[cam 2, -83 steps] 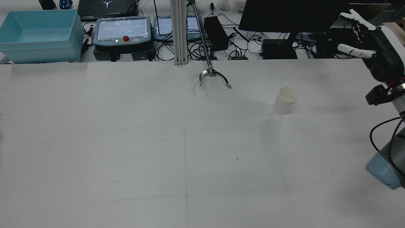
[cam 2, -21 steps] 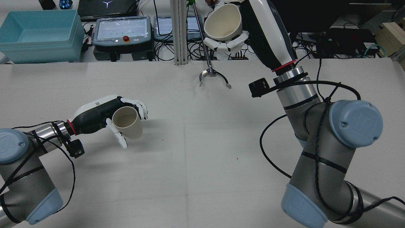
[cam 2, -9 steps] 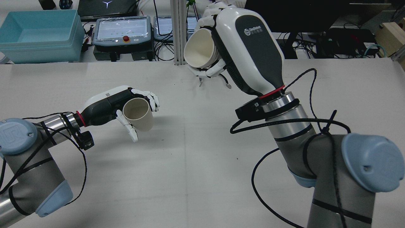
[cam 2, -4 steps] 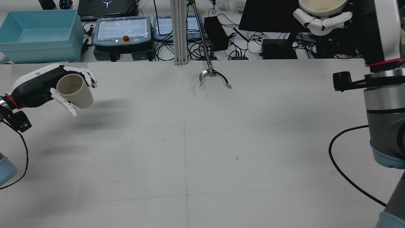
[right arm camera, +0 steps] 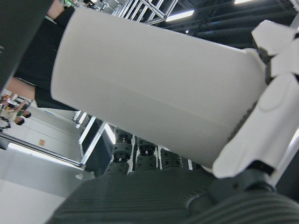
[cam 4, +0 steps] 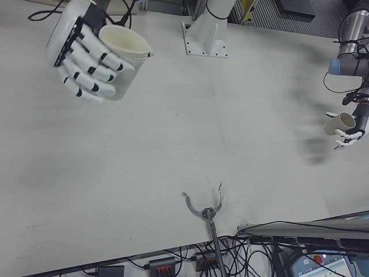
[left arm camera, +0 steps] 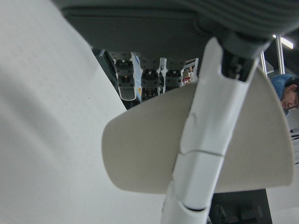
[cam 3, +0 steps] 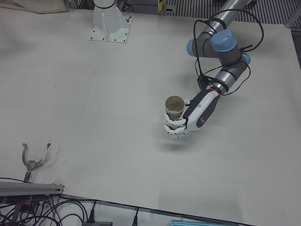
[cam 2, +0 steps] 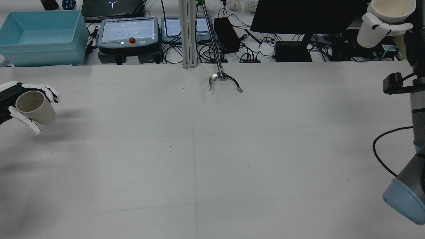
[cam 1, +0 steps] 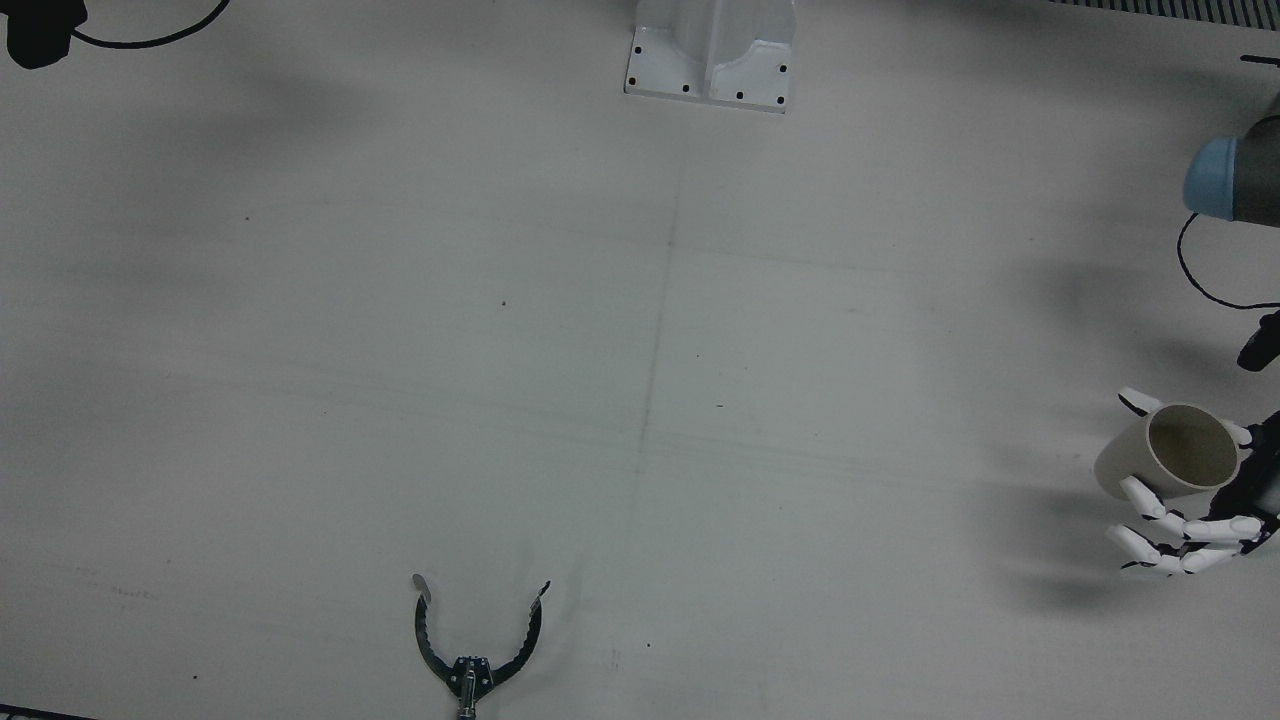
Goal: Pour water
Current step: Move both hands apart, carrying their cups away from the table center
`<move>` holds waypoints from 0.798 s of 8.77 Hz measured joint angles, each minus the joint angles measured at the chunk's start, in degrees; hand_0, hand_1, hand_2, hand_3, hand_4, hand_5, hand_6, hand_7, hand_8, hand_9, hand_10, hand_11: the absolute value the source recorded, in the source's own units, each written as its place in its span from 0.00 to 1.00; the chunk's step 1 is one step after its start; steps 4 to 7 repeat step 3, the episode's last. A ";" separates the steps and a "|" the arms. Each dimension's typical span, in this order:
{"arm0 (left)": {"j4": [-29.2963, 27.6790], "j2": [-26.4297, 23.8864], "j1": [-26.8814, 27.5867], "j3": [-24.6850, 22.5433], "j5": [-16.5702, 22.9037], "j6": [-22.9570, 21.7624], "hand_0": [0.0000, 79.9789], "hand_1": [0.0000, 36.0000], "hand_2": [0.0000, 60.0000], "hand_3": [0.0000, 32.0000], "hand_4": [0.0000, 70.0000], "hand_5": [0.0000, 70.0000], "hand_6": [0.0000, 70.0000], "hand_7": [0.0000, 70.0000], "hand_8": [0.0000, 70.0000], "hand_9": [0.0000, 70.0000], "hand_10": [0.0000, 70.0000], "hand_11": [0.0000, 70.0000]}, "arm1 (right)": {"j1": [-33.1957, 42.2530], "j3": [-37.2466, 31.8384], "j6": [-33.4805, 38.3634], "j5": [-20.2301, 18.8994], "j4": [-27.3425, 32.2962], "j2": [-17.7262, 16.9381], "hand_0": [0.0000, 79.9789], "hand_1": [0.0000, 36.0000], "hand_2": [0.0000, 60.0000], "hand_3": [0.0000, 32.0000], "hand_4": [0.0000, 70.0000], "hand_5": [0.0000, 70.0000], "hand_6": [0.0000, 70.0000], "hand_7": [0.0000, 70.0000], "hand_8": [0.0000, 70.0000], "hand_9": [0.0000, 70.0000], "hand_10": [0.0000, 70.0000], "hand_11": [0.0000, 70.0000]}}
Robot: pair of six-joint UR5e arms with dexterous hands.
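My left hand (cam 2: 13,99) is shut on a beige paper cup (cam 2: 33,109) at the table's far left edge in the rear view. It holds the cup well above the table, tilted with its mouth toward the camera. The same cup (cam 1: 1170,465) and hand (cam 1: 1200,525) show at the right edge of the front view, and the cup also shows in the left-front view (cam 3: 174,106). My right hand (cam 2: 393,28) is shut on a white paper cup (cam 2: 382,16), upright, high at the rear view's top right. The right-front view shows this hand (cam 4: 81,49) and cup (cam 4: 124,46) close up.
A metal grabber claw (cam 2: 224,81) lies on the table at the far middle. A blue bin (cam 2: 40,36), two control pendants (cam 2: 127,31) and a dark monitor stand beyond the far edge. The white mast base (cam 1: 710,50) sits at the robot's side.
Both hands have drawn apart since the cups were nearer the middle. My left hand has moved further left with the beige cup. My right hand has moved further right, holding the white cup upright.
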 measured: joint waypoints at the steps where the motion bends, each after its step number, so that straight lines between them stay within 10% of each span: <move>1: -0.66 1.79 -0.10 0.63 -0.73 0.39 1.00 0.77 0.00 0.00 0.74 0.63 0.31 0.62 0.35 0.54 0.17 0.28 | 0.41 -6.21 8.00 -0.18 0.18 -0.04 0.59 0.89 1.00 0.00 0.64 1.00 0.78 0.89 0.54 0.71 0.36 0.54; 7: -1.60 3.42 -0.04 2.36 -1.85 2.26 1.00 0.76 0.00 0.00 0.73 0.62 0.30 0.61 0.35 0.53 0.17 0.28 | 0.55 -15.21 15.90 -0.26 1.03 0.99 0.59 0.86 1.00 0.00 0.61 0.97 0.77 0.86 0.53 0.69 0.37 0.55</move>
